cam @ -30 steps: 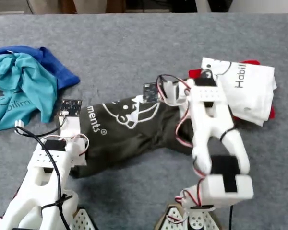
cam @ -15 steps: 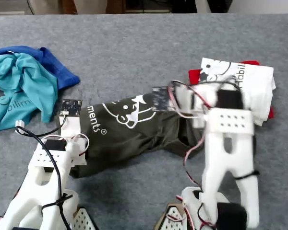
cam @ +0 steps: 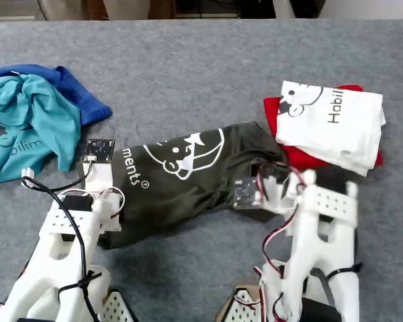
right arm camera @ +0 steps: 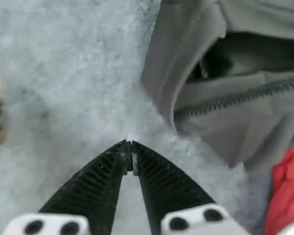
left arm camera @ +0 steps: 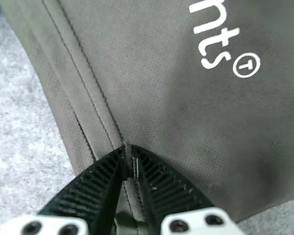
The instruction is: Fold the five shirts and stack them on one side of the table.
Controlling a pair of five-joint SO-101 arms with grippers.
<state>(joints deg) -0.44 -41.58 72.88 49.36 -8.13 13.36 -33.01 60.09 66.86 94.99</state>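
Centrally on the grey, felt-like bench (cam: 188,67) lies the dark shirt (cam: 181,178), an olive knit with white print, spread as a long crumpled band running from about 8 o'clock to 2 o'clock. Up close its fabric shows a fine mesh weave and double-stitched seams. The left claw (left arm camera: 129,164), with ribbed black fingers, is clenched on this shirt: its tips meet on a stitched seam near the cloth's 8 o'clock end, and olive cloth shows between the fingers behind the tips. The right claw (right arm camera: 128,152) is clenched too but grasps nothing, its tips meeting over bare bench just beside the shirt's rumpled 4 o'clock edge, where a fold gapes open along a stitched hem.

At 3 o'clock a white shirt (cam: 332,124) sits folded into a neat rectangle on top of a folded red shirt (cam: 302,155), whose edges stick out around it; the dark shirt's end touches this stack. At 9 o'clock a teal shirt (cam: 27,127) lies in a loose heap over a crumpled blue shirt (cam: 74,90), well apart from the stack.
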